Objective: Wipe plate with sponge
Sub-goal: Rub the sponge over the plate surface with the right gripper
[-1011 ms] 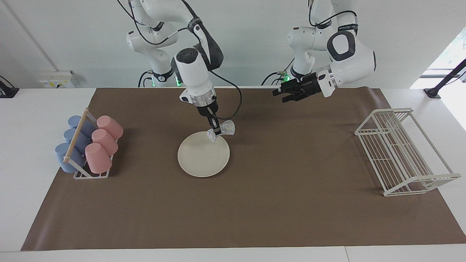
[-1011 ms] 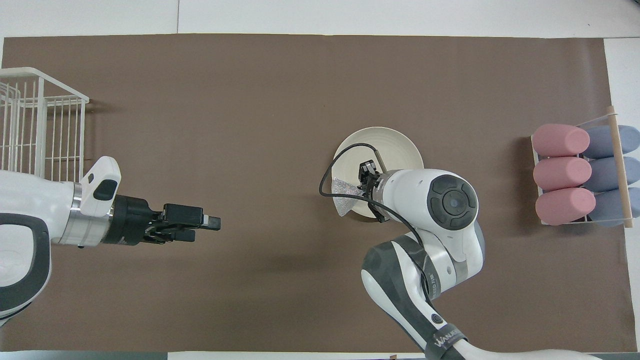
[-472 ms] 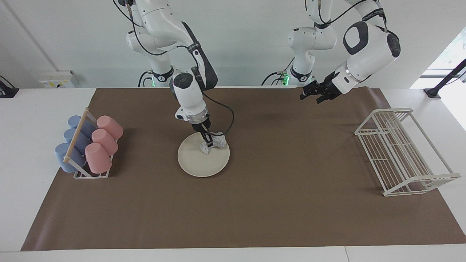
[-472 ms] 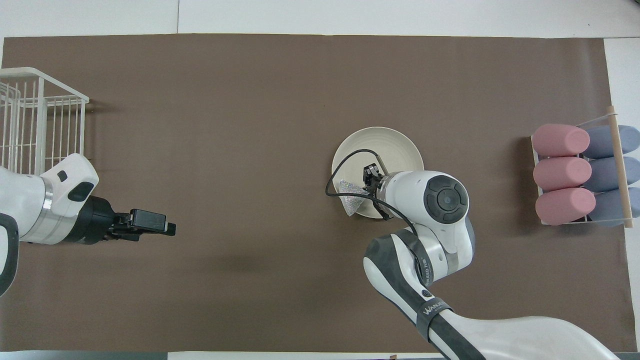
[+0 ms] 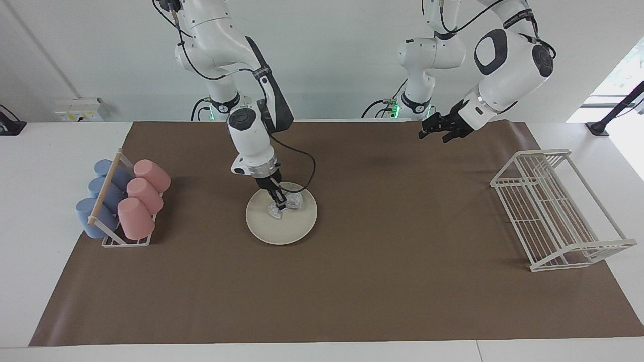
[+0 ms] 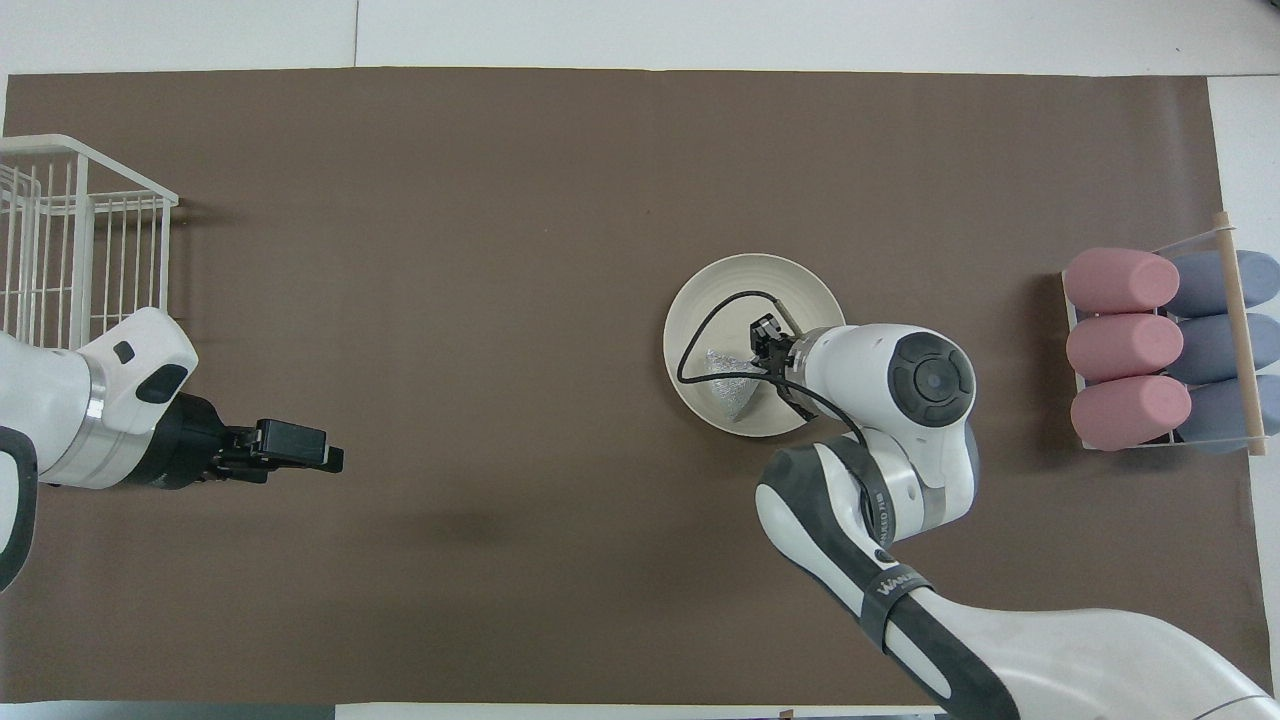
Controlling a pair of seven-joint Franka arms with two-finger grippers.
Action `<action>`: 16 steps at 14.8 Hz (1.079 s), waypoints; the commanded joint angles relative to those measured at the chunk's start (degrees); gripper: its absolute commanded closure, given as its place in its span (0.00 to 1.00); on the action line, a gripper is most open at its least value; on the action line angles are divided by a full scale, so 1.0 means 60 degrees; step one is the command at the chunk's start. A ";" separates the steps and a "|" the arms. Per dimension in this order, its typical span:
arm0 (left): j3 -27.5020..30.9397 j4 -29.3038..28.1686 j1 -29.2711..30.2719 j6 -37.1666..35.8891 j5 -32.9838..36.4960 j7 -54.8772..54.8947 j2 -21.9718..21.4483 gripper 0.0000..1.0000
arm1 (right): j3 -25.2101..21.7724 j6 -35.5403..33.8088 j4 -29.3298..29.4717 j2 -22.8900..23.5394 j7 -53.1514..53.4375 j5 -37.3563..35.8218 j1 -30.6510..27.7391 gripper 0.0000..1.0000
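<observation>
A round, flat, cream-white plate (image 5: 281, 217) with a matte surface lies on a brown mat that covers the middle of a white table (image 5: 50, 146). On the plate rests a small, shiny, silvery-white, wrinkled wad with coloured speckles, the sponge (image 5: 285, 203), sitting on the part of the plate nearer the robots.

The right claw (image 5: 278, 203) reaches down from its white arm and is clamped on the sponge, pressing it against the plate's surface. The left claw (image 5: 438, 128) hangs in the air over the bare mat toward the left arm's end of the table, waiting; it is wide open.

Toward the right arm's end stands a small white wire holder (image 5: 126, 241) with a wooden rail, carrying three pink cups (image 5: 143, 196) and three blue cups (image 5: 100, 193) lying on their sides. Toward the left arm's end stands a white wire dish rack (image 5: 553, 211), holding nothing.

The sponge looks light, soft and crumpled, so it should squash and give under the claw; a pinch across its middle, as here, seems the sensible hold. The plate looks stiff, smooth and possibly breakable, and nothing holds it down, so it may slide on the mat if the wiping pushes hard sideways.
</observation>
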 commanded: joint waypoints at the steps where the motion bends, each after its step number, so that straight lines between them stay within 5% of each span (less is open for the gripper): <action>1: -0.0023 0.0151 0.0066 -0.0204 0.0389 -0.0241 0.0012 0.00 | 0.0096 0.0215 -0.0144 0.0327 -0.1184 0.0062 -0.0745 1.00; 10: -0.0023 0.0151 0.0184 -0.0204 0.0464 -0.0255 0.0012 0.00 | 0.0125 0.0757 -0.0291 0.0371 0.1466 0.0092 0.0777 1.00; 16: -0.0023 0.0151 0.0169 -0.0087 0.0478 -0.0563 0.0012 0.00 | 0.0081 0.0670 -0.0291 0.0371 -0.0448 0.0077 -0.0142 1.00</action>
